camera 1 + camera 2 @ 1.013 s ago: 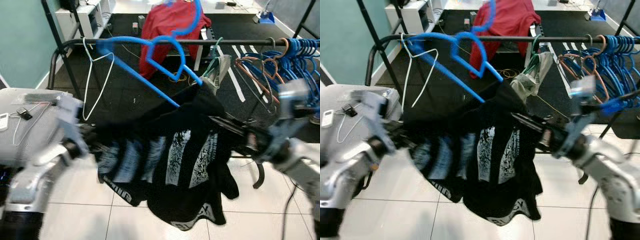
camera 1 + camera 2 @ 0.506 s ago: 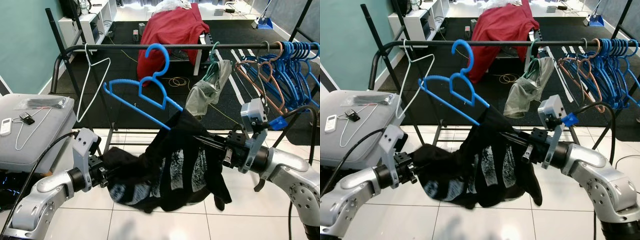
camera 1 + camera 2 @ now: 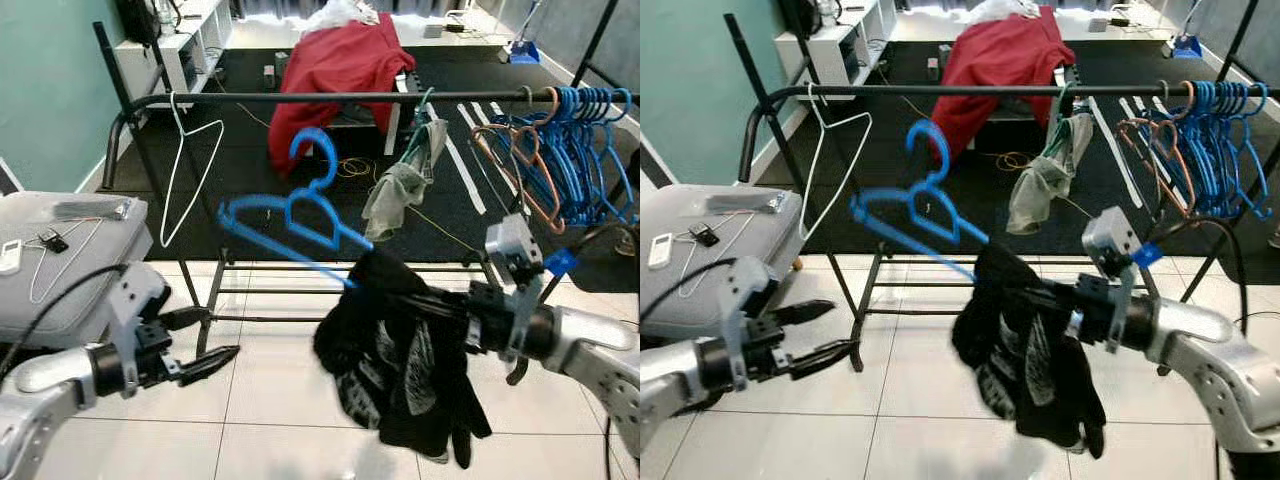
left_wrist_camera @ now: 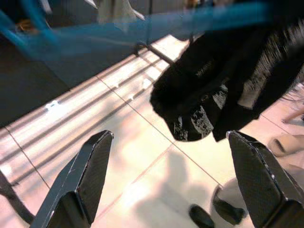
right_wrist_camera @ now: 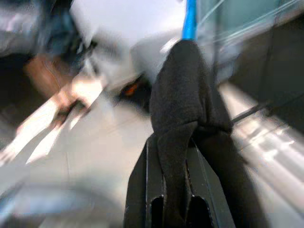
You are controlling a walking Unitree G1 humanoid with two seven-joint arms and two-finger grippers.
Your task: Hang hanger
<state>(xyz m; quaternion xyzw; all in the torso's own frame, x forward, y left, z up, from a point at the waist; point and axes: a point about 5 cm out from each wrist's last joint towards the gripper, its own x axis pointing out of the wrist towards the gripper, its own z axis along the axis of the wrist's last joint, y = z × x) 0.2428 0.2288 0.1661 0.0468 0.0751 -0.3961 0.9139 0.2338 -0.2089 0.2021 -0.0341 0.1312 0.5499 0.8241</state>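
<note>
From the left eye view, the blue hanger (image 3: 290, 220) floated tilted below the black rail (image 3: 330, 97), its hook not on the rail, one shoulder buried in a bunched black shirt with pale print (image 3: 405, 365) that drooped toward the tiled floor (image 3: 270, 400). The right pincer (image 3: 440, 302) was clenched on that shirt at the hanger's end, while the left pincer (image 3: 200, 340) hung low to the left, fingers spread and holding nothing. A white wire hanger (image 3: 190, 170) and a cluster of blue and brown hangers (image 3: 570, 140) hung on the rail. The right eye view showed the same scene, with a grey-green garment (image 3: 1040, 190) dangling from the rail's middle. In the left wrist view, two black fingers (image 4: 83, 183) stood wide apart with the dark shirt (image 4: 223, 90) beyond them and the hanger a blurred blue bar. In the right wrist view, black cloth (image 5: 183, 118) sat pinched between the fingers (image 5: 142, 190), a blue hanger arm (image 5: 190, 19) rising out of it.
</note>
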